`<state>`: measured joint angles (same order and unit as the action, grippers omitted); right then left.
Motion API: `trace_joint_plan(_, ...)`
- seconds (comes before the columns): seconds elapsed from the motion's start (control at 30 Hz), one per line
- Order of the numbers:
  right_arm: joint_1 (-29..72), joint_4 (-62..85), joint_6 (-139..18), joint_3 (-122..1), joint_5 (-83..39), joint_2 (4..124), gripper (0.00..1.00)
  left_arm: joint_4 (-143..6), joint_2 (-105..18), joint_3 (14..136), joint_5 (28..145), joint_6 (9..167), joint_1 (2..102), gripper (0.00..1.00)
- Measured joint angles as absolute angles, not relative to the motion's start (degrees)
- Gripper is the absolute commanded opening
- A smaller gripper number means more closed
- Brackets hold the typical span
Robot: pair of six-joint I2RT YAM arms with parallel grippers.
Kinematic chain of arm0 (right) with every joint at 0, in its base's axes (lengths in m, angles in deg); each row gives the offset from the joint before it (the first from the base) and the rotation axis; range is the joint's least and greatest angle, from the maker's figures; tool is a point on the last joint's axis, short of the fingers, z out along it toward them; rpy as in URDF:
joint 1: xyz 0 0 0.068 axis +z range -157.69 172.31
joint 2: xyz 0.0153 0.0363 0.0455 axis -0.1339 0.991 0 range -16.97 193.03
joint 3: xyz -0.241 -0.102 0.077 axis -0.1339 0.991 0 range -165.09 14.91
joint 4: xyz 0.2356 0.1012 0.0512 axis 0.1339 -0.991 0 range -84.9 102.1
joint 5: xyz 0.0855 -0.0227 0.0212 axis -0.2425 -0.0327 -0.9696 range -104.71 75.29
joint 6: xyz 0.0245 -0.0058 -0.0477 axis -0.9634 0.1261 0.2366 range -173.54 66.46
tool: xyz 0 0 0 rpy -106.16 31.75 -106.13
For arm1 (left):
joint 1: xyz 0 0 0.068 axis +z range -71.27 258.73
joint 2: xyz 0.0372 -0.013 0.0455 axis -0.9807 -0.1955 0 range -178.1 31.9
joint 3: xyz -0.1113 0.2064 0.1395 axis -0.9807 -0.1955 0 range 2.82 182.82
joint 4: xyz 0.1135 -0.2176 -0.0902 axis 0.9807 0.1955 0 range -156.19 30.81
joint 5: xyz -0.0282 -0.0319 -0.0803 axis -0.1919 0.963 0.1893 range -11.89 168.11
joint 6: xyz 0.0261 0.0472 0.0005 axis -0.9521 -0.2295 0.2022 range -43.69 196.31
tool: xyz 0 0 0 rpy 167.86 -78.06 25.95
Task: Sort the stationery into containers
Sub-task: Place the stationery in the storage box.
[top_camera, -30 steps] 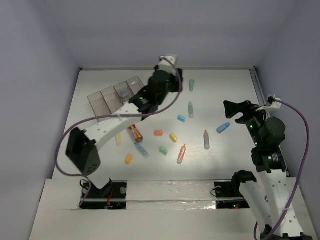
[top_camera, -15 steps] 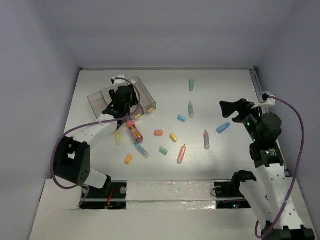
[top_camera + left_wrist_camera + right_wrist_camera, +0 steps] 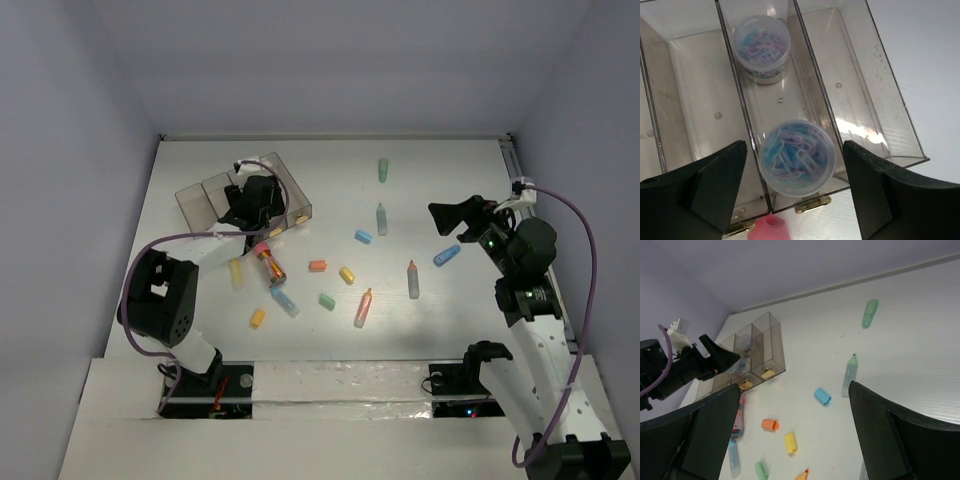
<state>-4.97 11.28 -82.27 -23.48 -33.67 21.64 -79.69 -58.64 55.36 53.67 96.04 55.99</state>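
The smoky clear tray (image 3: 867, 107) (image 3: 196, 205) stands at the far left of the table. One of its middle compartments holds two round pots of paper clips, a far one (image 3: 762, 47) and a near one (image 3: 797, 157). My left gripper (image 3: 795, 147) (image 3: 243, 208) hovers over the near pot, open, with a gap between the pot and each jaw. Markers and caps lie loose mid-table: a pink marker (image 3: 270, 265), an orange cap (image 3: 770, 424), a yellow piece (image 3: 790, 442), a blue cap (image 3: 822, 396) and a green marker (image 3: 850, 375). My right gripper (image 3: 447, 220) (image 3: 795, 387) hangs open and empty at the right, above them.
A second green marker (image 3: 383, 170) lies far back. A blue marker (image 3: 447, 255) and an orange-tipped one (image 3: 412, 280) lie under the right arm. A pink-orange marker (image 3: 363, 307), a green block (image 3: 327, 300) and a blue pen (image 3: 285, 302) sit nearer. Walls close the table on three sides.
My left arm swung from the far middle of the table back over the tray, where a second pot now sits, and its jaws widened. My right gripper drifted slightly left.
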Motion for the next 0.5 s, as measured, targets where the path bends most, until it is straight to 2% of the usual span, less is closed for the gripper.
trace_joint_plan(0.1,-4.77,12.53,-82.18,-23.48,-36.1,23.04,0.85,-80.34,-58.67,55.38,53.71,96.1,55.99,0.98)
trace_joint_plan(0.13,-4.53,12.86,-82.23,-23.48,-36.95,23.72,0.84,-80.6,-58.6,55.4,53.78,96.08,55.99,0.99)
trace_joint_plan(0.17,-4.25,12.94,-82.25,-23.48,-37.69,24.29,0.71,-80.78,-58.49,55.4,53.95,96.34,55.99,0.99)
trace_joint_plan(0.23,-3.4,13.21,-81.9,-23.48,-39.09,25.64,0.61,-80.8,-57.73,55.4,54.54,96.54,55.99,0.99)
trace_joint_plan(0.27,-2.87,13.23,-81.96,-23.48,-39.57,26.21,0.47,-80.71,-57.03,55.38,55.0,96.76,55.99,0.99)
trace_joint_plan(0.33,-1.5,13.47,-81.46,-23.53,-40.36,27.48,0.35,-80.49,-54.36,55.33,56.18,97.22,55.99,0.99)
trace_joint_plan(0.37,-1.02,13.56,-81.44,-23.59,-40.71,27.85,0.25,-80.19,-52.28,55.27,56.9,97.48,55.94,0.99)
trace_joint_plan(0.43,1.8,13.91,-81.15,-23.68,-40.66,29.56,0.2,-79.97,-46.99,55.01,58.08,98.07,55.81,0.99)
trace_joint_plan(0.5,5.17,14.06,-80.7,-23.83,-39.92,31.0,0.19,-79.47,-40.44,54.7,59.39,98.77,55.37,0.99)
